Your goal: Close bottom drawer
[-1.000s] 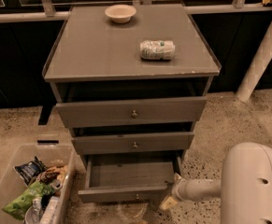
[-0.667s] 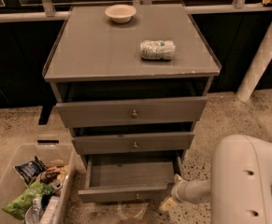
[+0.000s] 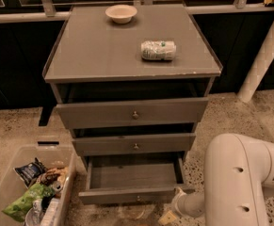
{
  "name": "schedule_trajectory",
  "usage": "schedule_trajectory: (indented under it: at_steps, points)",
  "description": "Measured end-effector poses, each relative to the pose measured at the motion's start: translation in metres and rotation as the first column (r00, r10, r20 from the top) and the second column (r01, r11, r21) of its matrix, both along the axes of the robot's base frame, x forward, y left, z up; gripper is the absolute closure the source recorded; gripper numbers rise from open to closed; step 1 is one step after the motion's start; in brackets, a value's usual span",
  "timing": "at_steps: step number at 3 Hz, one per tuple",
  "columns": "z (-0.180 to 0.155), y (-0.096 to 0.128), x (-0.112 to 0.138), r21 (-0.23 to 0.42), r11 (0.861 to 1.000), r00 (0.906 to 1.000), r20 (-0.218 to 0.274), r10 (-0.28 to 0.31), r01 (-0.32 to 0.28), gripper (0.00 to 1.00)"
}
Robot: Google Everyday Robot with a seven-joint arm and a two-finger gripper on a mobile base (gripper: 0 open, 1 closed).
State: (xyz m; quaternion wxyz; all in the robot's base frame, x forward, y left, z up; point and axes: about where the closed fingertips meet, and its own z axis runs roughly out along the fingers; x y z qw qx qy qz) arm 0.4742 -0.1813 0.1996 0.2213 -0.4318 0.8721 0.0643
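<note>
Camera view: catching the end effector (image 3: 172,212) low near the floor (image 3: 14,126), grip state impossible to tell. Finding the bottom drawer (image 3: 134,177) pulled out, just left of it. Risking pushing off-centre at that near corner, skewing and jamming the drawer, or sliding off the front.

one high camera looks down on the cabinet (image 3: 103,51), tool (image 3: 170,213) lower right.

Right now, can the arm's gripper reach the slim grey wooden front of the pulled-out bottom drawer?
Probably yes. The gripper sits low, just off the right end of the slim front of the grey wooden bottom drawer, with nothing showing between them.
</note>
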Motion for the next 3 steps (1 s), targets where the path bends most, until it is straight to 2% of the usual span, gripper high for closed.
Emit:
schedule_trajectory:
  at_steps: [1, 2, 3]
  points:
    - [0.001, 0.001, 0.004, -0.004, 0.999, 0.9983, -0.027, 0.051, -0.051, 0.0]
    - [0.012, 0.012, 0.029, -0.076, 0.959, 0.9612, -0.047, 0.272, -0.275, 0.0]
    - [0.006, 0.007, 0.011, -0.08, 0.946, 0.9455, -0.118, 0.303, -0.314, 0.0]
